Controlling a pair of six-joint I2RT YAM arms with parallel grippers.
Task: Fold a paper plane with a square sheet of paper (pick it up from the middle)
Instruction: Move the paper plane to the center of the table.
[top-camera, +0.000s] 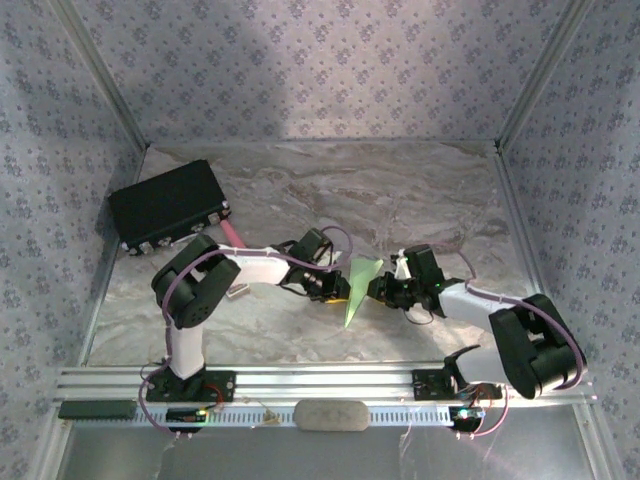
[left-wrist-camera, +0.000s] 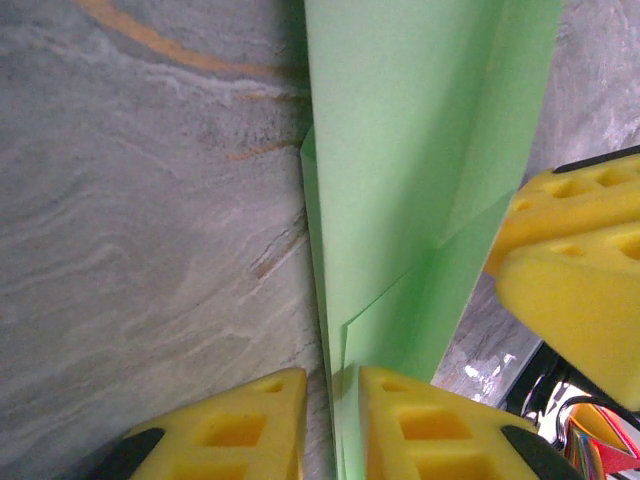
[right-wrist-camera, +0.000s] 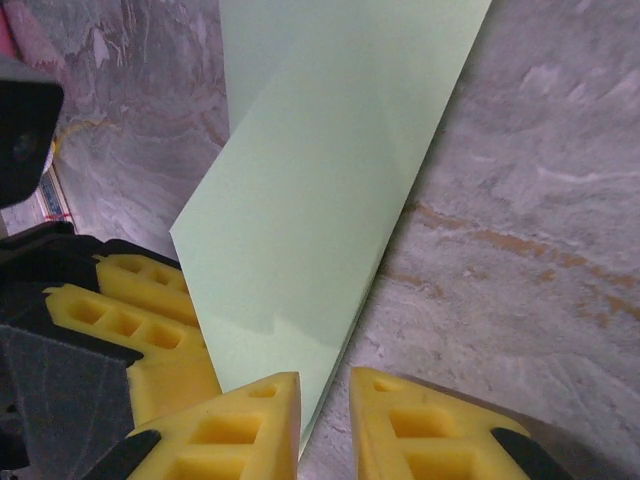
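- The marbled table (top-camera: 300, 190) looks smooth and glossy. If the paper falls flat on it, a two-finger claw will probably struggle to lift it again.
- The sheet of paper (top-camera: 358, 290) is creased into a narrow, pointed green shape. It stands on edge at mid-table, between the two arms. It is thin, so it could buckle if the arms close in on each other. It could tear along a crease if they pull apart unevenly.
- The left gripper (left-wrist-camera: 333, 390) is partly open around the sheet, with the folded edge running between its yellow pads. It holds nothing yet, so a small twist of the wrist could let the layers slide out.
- The right gripper (right-wrist-camera: 323, 400) is also partly open at the sheet, where the paper narrows toward a corner. This would likely be the weaker grasp, because so little paper sits between the pads.
- In the left wrist view, the right arm's fingers (left-wrist-camera: 570, 270) sit just beside the paper and near the left arm's own pads. Any inward move risks the foam tips knocking together and shifting the fold.
- The diagonal flap (left-wrist-camera: 470, 215) lies loose over the layer beneath. It may spring open and spoil the symmetry.
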